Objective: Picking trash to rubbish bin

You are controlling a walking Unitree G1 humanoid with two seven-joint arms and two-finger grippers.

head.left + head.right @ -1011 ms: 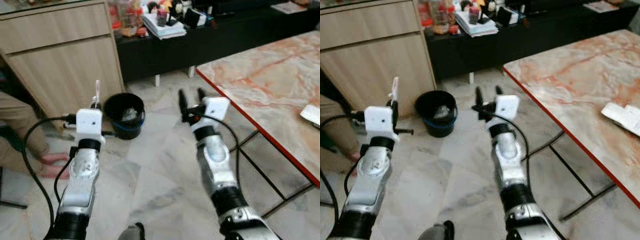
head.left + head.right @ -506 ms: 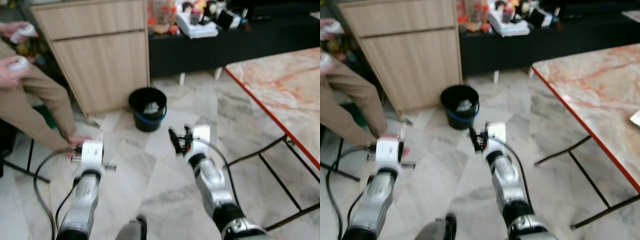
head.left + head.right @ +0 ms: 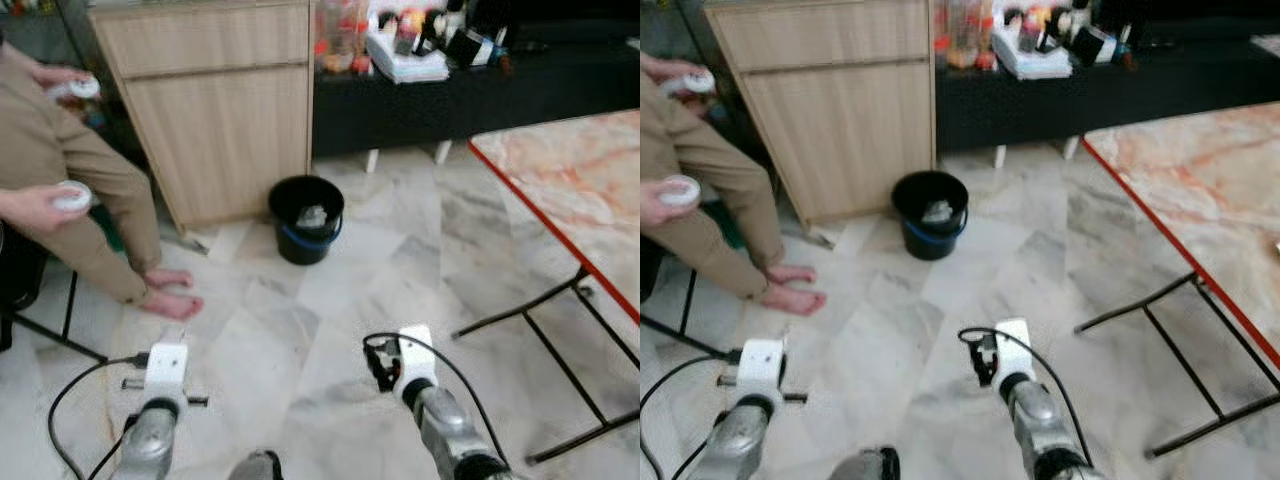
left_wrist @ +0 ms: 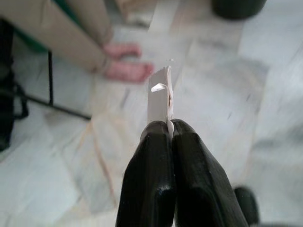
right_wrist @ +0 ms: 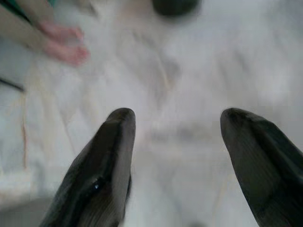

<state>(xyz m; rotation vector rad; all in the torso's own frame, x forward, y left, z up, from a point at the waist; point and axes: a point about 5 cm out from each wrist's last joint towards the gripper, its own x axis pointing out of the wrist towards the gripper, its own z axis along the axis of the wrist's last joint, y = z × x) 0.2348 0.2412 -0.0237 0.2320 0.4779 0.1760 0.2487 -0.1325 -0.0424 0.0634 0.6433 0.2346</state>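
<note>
- Now my left gripper (image 4: 168, 137) is pinched tight on a thin white paper scrap (image 4: 159, 99); right gripper (image 5: 177, 142) gapes wide, holding nothing.
- Carrying step: next I must reach the round black plastic bin (image 3: 306, 218) and let go over it.

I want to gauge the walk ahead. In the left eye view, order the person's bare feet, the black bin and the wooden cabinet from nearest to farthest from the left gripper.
1. Bare feet, ahead of the left gripper.
2. Black bin, ahead to the right.
3. Wooden cabinet, behind the bin.
</note>
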